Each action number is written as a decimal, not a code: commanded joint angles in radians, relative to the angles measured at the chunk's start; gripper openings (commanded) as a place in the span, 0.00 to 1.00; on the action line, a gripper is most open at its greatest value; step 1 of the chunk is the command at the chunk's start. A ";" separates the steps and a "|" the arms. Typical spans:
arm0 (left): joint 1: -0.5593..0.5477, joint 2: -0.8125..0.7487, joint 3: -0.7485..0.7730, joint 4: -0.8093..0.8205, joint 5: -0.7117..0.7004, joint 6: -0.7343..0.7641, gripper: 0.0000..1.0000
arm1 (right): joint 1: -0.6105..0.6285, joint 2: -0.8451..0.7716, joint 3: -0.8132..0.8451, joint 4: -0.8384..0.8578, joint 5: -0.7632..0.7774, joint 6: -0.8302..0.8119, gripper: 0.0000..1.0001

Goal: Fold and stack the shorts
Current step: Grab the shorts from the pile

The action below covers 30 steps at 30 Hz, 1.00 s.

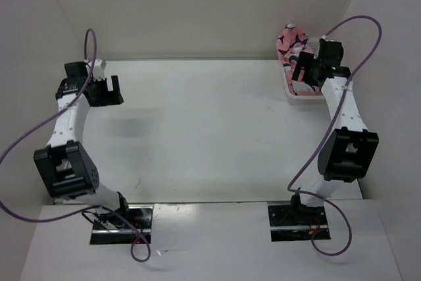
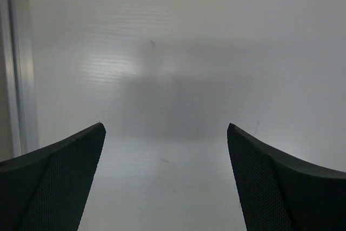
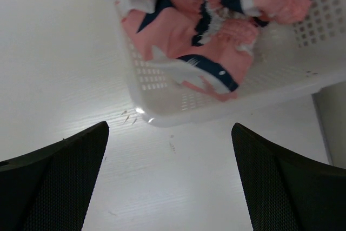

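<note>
The salmon-pink shorts [image 1: 291,43] with navy-and-white shark print lie bunched in the white mesh basket [image 1: 304,98] at the table's far right corner. In the right wrist view the shorts [image 3: 194,22] fill the basket [image 3: 178,98], one flap lying inside its near wall. My right gripper [image 1: 308,69] is open and empty, hovering above the basket's near edge; in its own view the right gripper [image 3: 170,155] is over bare table just short of the basket. My left gripper [image 1: 99,90] is open and empty at the far left; the left gripper [image 2: 165,150] shows only bare table.
White walls enclose the table on the left [image 1: 39,44], back and right. A strip of the wall edge [image 2: 16,63] shows at the left of the left wrist view. Both arm bases sit at the near edge.
</note>
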 commanded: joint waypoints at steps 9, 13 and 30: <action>-0.101 0.361 0.443 -0.028 0.072 -0.018 1.00 | -0.132 0.168 0.098 0.105 0.023 0.029 0.99; -0.155 0.338 0.351 0.015 0.116 -0.018 1.00 | -0.132 0.191 0.099 0.148 -0.087 -0.063 0.99; -0.270 0.444 0.478 0.034 0.102 -0.018 1.00 | -0.096 0.210 0.030 0.111 -0.019 0.253 0.91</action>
